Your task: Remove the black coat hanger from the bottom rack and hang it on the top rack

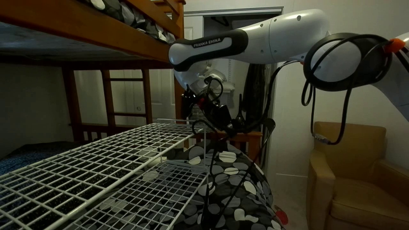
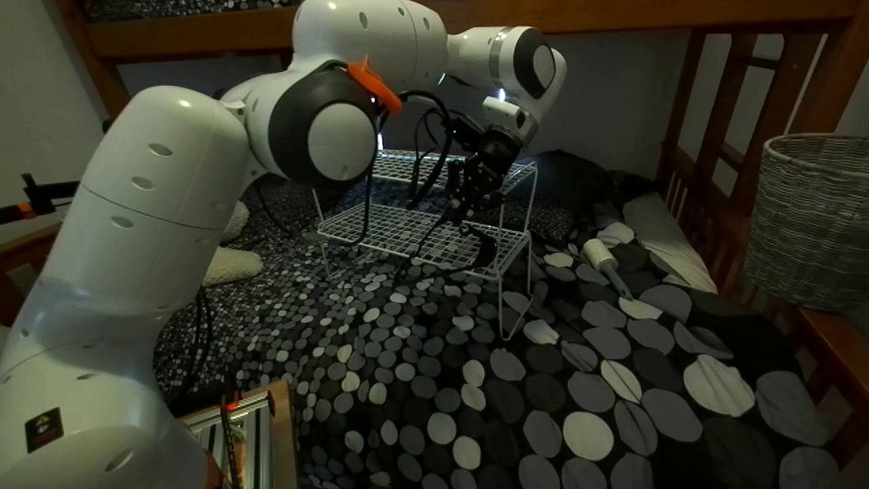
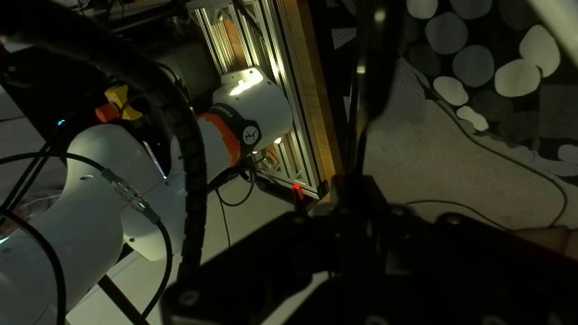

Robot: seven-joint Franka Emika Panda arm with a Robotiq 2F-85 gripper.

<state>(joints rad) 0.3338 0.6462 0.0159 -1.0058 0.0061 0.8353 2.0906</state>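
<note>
My pincer [image 3: 356,194] is pinched closed on the hanger [image 2: 486,250], which hangs tilted below its fingertips. In an exterior view, it shows before the front edge of the rack [image 2: 394,221], near the right corner; contact unclear.

"FRANKA EMIKA" [image 1: 207,42] on the white arm [image 1: 281,40] (also a warning triangle [image 2: 43,422])

A home bedroom is surrounding the gripper [image 2: 464,207]. In both exterior views a wooden bunk bed [image 1: 127,38] is showing, its upper rail [image 2: 611,15] running higher than the gripper and a polka-dot duvet [image 2: 489,387] spreading below. In an exterior view an open closet [image 1: 238,75], dark fabric [image 1: 253,88] hanging inside, is showing behind the gripper, a tan armchair [image 1: 354,172] sitting to the right.
</note>
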